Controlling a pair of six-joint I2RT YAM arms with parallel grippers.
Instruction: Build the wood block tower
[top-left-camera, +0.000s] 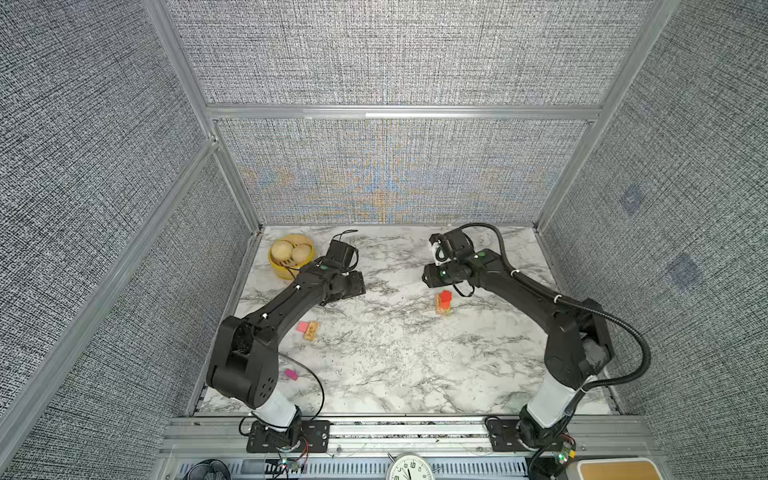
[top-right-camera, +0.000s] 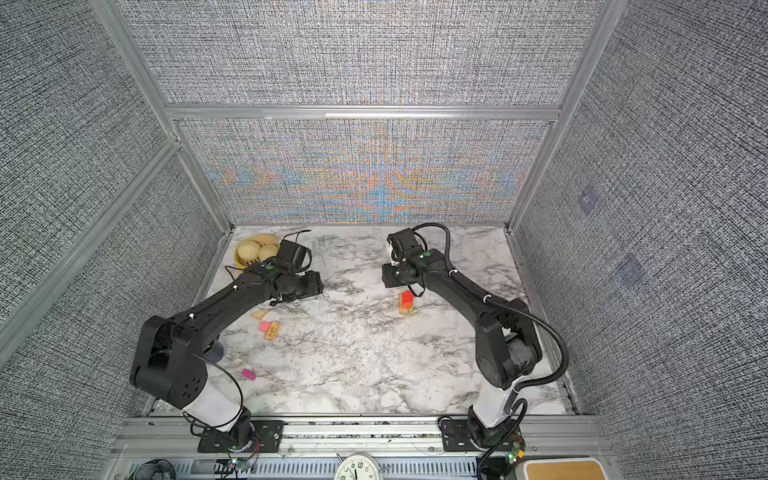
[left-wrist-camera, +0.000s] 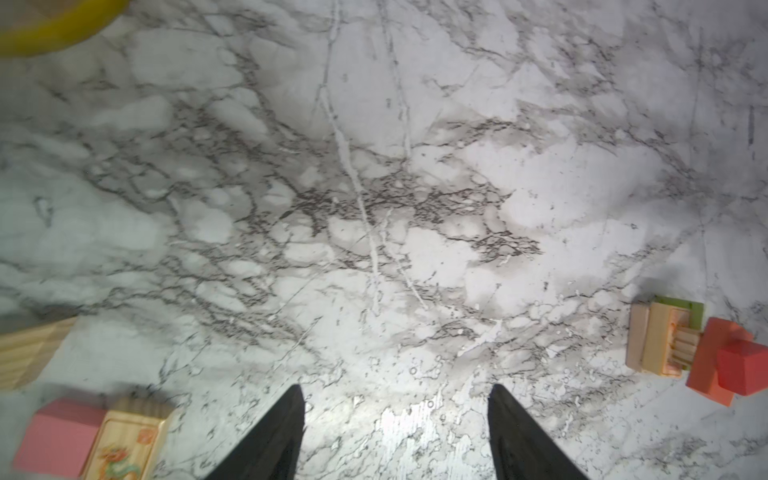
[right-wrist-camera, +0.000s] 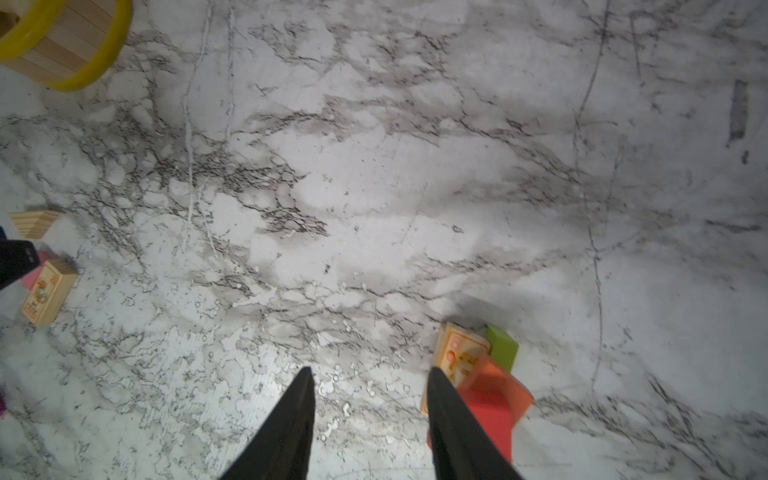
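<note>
Wood blocks sit in two groups on the marble tabletop (top-left-camera: 395, 365). On the right half stands the tower (top-left-camera: 444, 305): tan pieces at the bottom, a green piece (right-wrist-camera: 503, 347) at its side, orange above, and a red block (top-left-camera: 446, 295) on top. Over on the left, a pink block (top-right-camera: 264, 326) lies touching a printed tan block (top-right-camera: 273, 331), with a tan triangle (top-right-camera: 260, 314) just beyond them. A magenta block (top-left-camera: 291, 375) lies alone nearer the front edge, beside the left arm.

The left tool (left-wrist-camera: 395, 390) hangs over bare marble between the two groups. Its fingers are spread wide with nothing between them.

The right tool (right-wrist-camera: 370, 374) hovers right by the tower. Its fingers are parted more narrowly and hold nothing. In the right wrist view one finger overlaps the stack, and I cannot tell whether it touches.

A yellow steamer (top-left-camera: 286, 272) with buns (top-left-camera: 282, 250) sits in the far left corner, well away from the blocks.
</note>
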